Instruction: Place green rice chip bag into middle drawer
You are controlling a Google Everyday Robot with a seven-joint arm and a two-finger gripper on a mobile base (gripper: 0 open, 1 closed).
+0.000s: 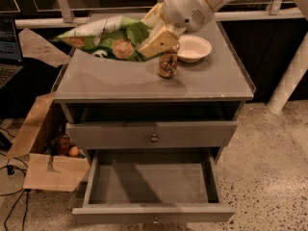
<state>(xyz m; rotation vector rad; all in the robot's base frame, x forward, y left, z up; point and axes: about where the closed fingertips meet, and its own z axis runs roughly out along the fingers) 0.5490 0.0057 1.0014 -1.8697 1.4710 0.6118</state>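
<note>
Far to the left of my pincer, a laptop point(6, 47) sits at the frame's edge. Below it, an open cardboard box point(48, 170) lies on the floor against the cabinet. The green rice chip bag point(108, 38) stretches out leftward from the pincer over the back left of the grey worktop point(144, 85). It looks lifted clear of the surface, though from this angle I cannot be sure.

The pincer point(148, 32) is closed on the bag's right end, with the crinkled foil nipped between its two cream fingers point(161, 40). Directly beneath the pincer, the upper drawer point(151, 134) is pulled out only slightly. Lower down, the middle drawer point(151, 184) stands wide open with its grey floor showing.

Just below the pincer and touching nothing, a drink can point(167, 64) stands upright. A white bowl point(192, 47) rests beyond it, further right.
</note>
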